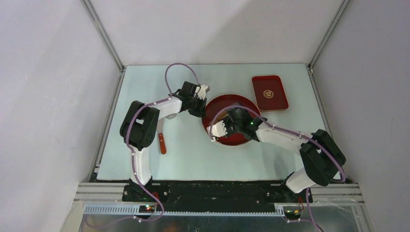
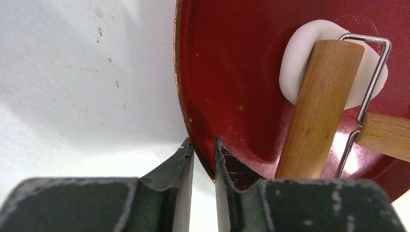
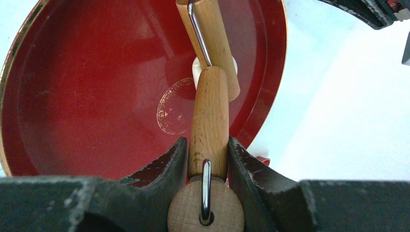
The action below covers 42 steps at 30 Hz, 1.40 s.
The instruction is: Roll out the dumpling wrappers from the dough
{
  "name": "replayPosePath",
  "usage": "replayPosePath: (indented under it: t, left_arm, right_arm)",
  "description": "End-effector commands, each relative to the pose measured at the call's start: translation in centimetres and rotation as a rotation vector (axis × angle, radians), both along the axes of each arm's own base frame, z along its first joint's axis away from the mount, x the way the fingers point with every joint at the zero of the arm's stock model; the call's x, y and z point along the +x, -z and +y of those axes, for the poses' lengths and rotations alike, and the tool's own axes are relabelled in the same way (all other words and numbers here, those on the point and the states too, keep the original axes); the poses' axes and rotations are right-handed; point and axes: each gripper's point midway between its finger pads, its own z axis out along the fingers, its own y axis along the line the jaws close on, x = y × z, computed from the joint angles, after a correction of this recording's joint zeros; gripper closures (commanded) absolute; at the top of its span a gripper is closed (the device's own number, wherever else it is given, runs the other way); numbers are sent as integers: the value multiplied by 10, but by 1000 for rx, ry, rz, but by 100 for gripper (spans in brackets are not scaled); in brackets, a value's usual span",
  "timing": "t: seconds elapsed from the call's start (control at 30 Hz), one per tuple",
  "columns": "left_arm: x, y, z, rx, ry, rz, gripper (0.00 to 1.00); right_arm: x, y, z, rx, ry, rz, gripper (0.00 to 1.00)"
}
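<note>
- Reading labels: a round gold seal (image 3: 171, 113) is showing in the middle of the red plate (image 2: 232, 72). Its characters are too faint for me to read.
- The red tray (image 1: 270, 93) at the far right of the worktop (image 1: 193, 159) is carrying a small gold emblem (image 1: 268, 94), which is also illegible from the top view.
- No other writing is showing.
- The dough (image 2: 309, 53) is lying in the plate as a flattened white oval, slightly off the middle toward my left jaws.
- The wooden roller (image 2: 319, 106) is lying across the dough, covering its middle, with white showing on both sides of it.
- The wire frame (image 2: 372, 82) is joining the roller to the wooden handle (image 3: 209, 116).
- Relative to my right jaws, the dough is sitting straight ahead, past the end of the handle and under the roller.
- Relative to my left jaws, it is sitting well inside the plate, apart from the fingers.
- My right jaws are clamping the handle, with one finger pressing on each side. The handle's round end cap is poking out toward the camera.
- My left jaws are standing nearly together and pinching the near rim of the plate, one finger outside and one inside.
- A tool with a red-brown handle (image 1: 162, 143) is lying on the worktop beside my left arm, not touching either set of jaws.
</note>
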Motion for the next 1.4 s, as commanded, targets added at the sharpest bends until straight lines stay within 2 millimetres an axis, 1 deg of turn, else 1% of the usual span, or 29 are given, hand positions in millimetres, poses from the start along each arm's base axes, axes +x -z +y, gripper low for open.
replayPosePath:
  t: [0.0, 0.1, 0.27, 0.47, 0.6, 0.87, 1.0, 1.2, 1.3, 1.37]
  left_arm:
    - [4, 5, 4, 14, -2, -1, 77]
    - [4, 5, 5, 14, -3, -2, 76]
    - [4, 6, 5, 15, -5, -1, 76]
    - [5, 6, 5, 17, -7, -2, 77]
    - [4, 6, 5, 17, -6, -1, 76]
    - [4, 5, 4, 15, -5, -2, 76]
    - [5, 5, 5, 16, -6, -2, 76]
    - [5, 6, 5, 17, -6, -2, 77]
    - [5, 6, 5, 17, -7, -1, 76]
    - [5, 6, 5, 16, -7, -2, 76]
  right_arm:
    - [-44, 58, -58, -234, 28, 183, 100]
    - [-59, 67, -72, -276, 28, 221, 100]
    - [-73, 75, -91, -322, 45, 245, 100]
    - [-82, 80, -101, -344, 61, 276, 100]
    - [-84, 79, -105, -359, 64, 280, 100]
    - [-89, 72, -112, -383, 57, 276, 100]
    - [-88, 64, -111, -370, 54, 254, 100]
    - [-90, 53, -107, -343, 56, 271, 100]
    - [-89, 44, -104, -322, 66, 267, 100]
    - [-84, 31, -98, -278, 76, 248, 100]
